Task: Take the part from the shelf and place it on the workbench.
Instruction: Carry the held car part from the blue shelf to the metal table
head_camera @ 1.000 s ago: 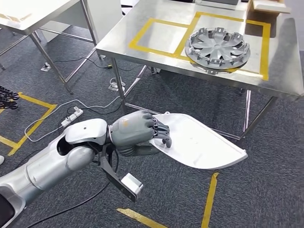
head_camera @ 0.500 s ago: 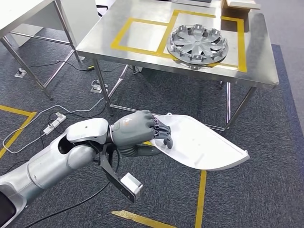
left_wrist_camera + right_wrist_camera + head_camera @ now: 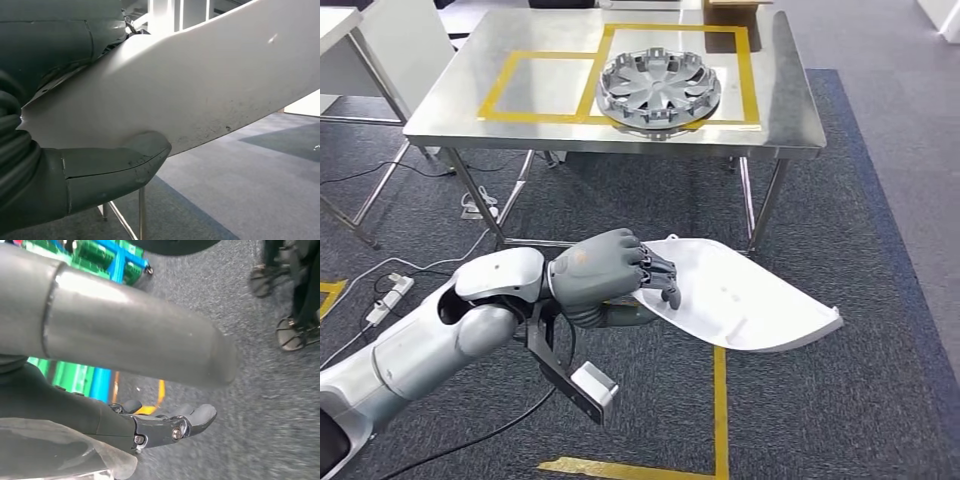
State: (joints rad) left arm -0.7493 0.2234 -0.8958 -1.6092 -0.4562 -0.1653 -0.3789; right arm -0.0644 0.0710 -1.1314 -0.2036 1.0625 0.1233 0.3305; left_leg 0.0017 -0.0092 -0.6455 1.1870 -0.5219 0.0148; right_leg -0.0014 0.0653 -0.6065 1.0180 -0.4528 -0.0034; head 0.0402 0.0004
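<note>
1. The left hand (image 3: 610, 270) grips a white curved panel (image 3: 743, 300) at its near end, dark fingers (image 3: 660, 275) on top and the thumb (image 3: 113, 170) pressed beneath.
2. The panel hangs out over the carpet, well short of the steel workbench (image 3: 780, 110); this looks like the carrying step.
3. The right hand (image 3: 166, 427) hangs with fingers extended, holding nothing.
4. A hubcap (image 3: 658, 88) fills one taped square; the next move calls for closing in and setting the panel on the free taped square (image 3: 539, 85).

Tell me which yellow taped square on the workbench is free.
The left taped square; the right taped square has the hubcap lying on it.
</note>
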